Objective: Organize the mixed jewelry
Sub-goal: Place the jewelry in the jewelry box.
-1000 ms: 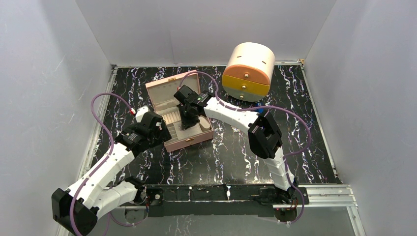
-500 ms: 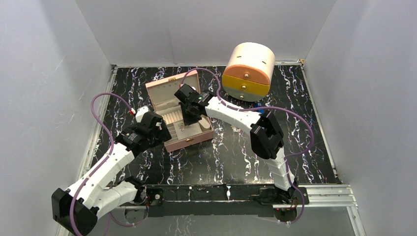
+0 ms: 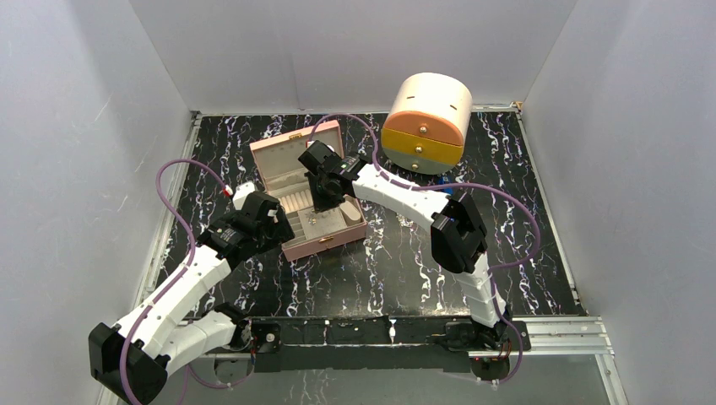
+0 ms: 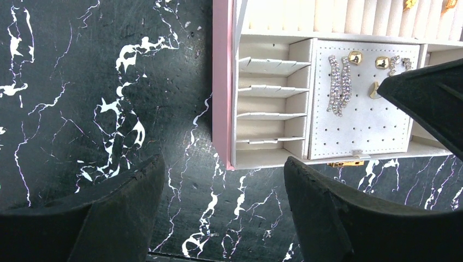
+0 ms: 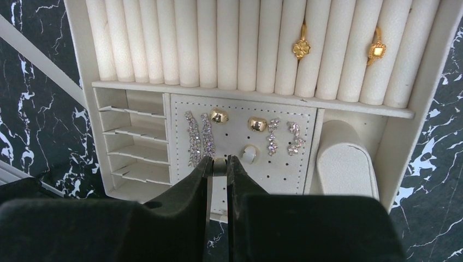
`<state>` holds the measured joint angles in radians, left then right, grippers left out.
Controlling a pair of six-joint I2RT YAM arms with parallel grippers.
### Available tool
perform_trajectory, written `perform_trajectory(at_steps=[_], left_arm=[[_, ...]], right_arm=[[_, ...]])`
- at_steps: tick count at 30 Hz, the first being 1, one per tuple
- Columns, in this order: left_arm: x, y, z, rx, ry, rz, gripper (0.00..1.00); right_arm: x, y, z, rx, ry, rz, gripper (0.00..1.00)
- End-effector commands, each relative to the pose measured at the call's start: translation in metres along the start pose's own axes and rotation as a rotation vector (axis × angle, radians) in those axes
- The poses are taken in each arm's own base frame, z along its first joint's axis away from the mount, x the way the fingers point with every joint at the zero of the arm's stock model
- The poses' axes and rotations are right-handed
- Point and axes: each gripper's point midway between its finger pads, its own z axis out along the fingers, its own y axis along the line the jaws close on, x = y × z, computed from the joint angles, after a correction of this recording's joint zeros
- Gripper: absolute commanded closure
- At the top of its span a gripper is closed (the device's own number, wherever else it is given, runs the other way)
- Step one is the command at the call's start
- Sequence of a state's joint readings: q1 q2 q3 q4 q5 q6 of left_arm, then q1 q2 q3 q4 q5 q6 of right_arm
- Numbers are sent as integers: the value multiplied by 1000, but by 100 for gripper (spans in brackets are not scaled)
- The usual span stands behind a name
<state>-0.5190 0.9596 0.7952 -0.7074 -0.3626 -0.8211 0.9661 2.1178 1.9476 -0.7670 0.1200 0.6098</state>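
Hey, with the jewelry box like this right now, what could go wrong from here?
1. The right end effector pinches a tiny pale piece only at its fingertips; it could slip and drop into the jewelry box.
2. It hovers close to the crystal drop earrings and gold hoop earring on the perforated panel; descending might knock them loose.
3. The open left end effector sits beside the box; a nudge could shift it.
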Motion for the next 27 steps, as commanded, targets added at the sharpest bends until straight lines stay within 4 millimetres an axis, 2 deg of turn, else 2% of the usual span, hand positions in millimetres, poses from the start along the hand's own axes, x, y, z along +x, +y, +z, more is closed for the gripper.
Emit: perform_trajectory(at_steps=[1, 27], left_arm=[[-5, 4, 0, -18, -22, 0, 23], [-4, 6, 1, -28, -22, 6, 23]], right_arm=[[-6, 4, -6, -15, -9, -10, 90], [8, -4, 3, 7, 35, -14, 91]])
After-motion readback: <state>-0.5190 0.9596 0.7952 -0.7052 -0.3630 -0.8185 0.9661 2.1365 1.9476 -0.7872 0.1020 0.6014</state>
